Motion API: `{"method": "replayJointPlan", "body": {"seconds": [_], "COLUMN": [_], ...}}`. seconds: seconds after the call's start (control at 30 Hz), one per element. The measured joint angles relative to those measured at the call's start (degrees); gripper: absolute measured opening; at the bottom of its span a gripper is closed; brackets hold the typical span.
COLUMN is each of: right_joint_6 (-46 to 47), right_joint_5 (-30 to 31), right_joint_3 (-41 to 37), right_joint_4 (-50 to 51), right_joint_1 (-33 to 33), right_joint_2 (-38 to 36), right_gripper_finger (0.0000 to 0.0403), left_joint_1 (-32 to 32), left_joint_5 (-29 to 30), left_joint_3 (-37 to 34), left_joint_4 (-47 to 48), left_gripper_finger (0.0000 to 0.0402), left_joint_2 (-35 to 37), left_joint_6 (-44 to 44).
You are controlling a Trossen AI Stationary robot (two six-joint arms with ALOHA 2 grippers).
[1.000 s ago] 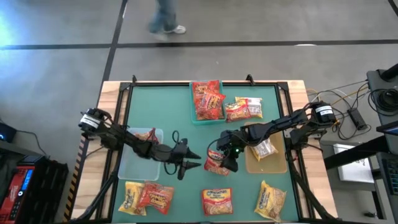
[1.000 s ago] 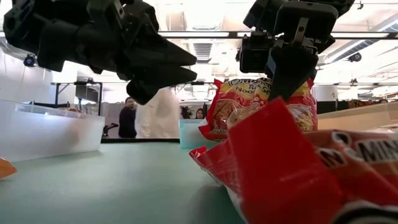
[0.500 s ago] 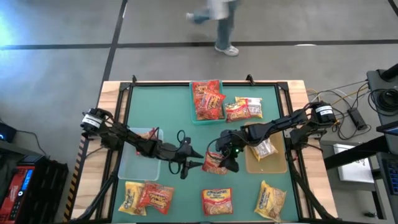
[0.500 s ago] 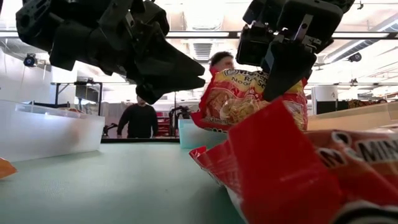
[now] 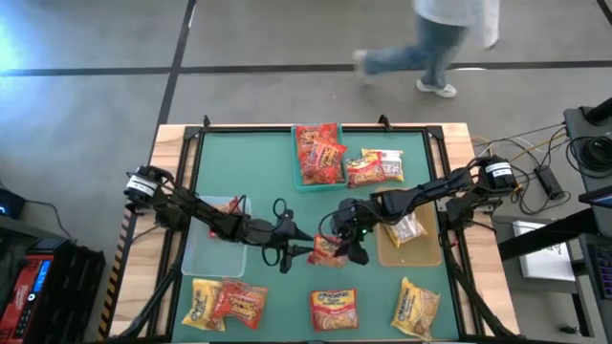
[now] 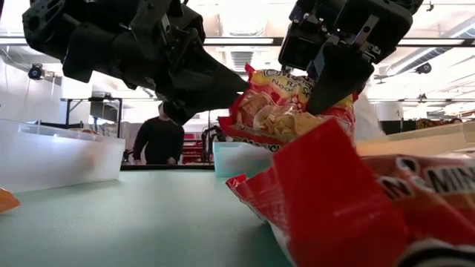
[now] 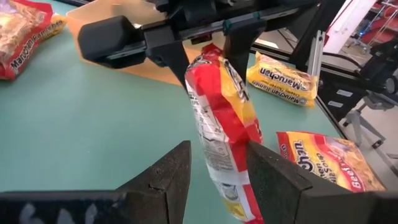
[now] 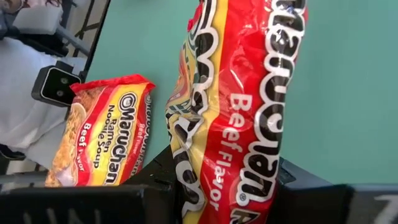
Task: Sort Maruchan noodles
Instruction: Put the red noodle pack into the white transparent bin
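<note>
Mid-table handover: the right gripper [image 5: 342, 250] held a red beef packet [image 5: 328, 248] aloft, clamped tight, while the left gripper [image 5: 301, 250] straddled its end, fingers apart, probably needing to close next.

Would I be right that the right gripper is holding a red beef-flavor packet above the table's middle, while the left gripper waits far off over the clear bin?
Not quite: the left gripper is not waiting over the clear bin. The high view shows it right beside the beef packet held by the right gripper, fingers either side of it.
</note>
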State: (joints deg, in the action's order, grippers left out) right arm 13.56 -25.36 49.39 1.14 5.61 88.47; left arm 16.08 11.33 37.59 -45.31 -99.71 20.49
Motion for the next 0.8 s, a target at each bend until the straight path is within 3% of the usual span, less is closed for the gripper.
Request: {"method": "replayJointPlan", "body": {"seconds": [0.43, 0.8], "right_joint_6": [-3.03, -5.69], "right_joint_5": [2.88, 3.03], "right_joint_3": [0.00, 0.00], "right_joint_4": [-0.01, -3.49], "right_joint_1": [0.00, 0.00], "right_joint_2": [0.00, 0.00], "right_gripper_finger": [0.0107, 0.0107], "left_joint_1": [-0.03, -1.21], "left_joint_5": [-1.88, -3.12], "left_joint_3": [1.08, 5.13], "left_joint_4": [0.82, 3.16], "left_gripper_finger": [0.0145, 0.0146], "left_joint_2": [-0.47, -2.29], "left_joint_6": [6.68, 2.55]}}
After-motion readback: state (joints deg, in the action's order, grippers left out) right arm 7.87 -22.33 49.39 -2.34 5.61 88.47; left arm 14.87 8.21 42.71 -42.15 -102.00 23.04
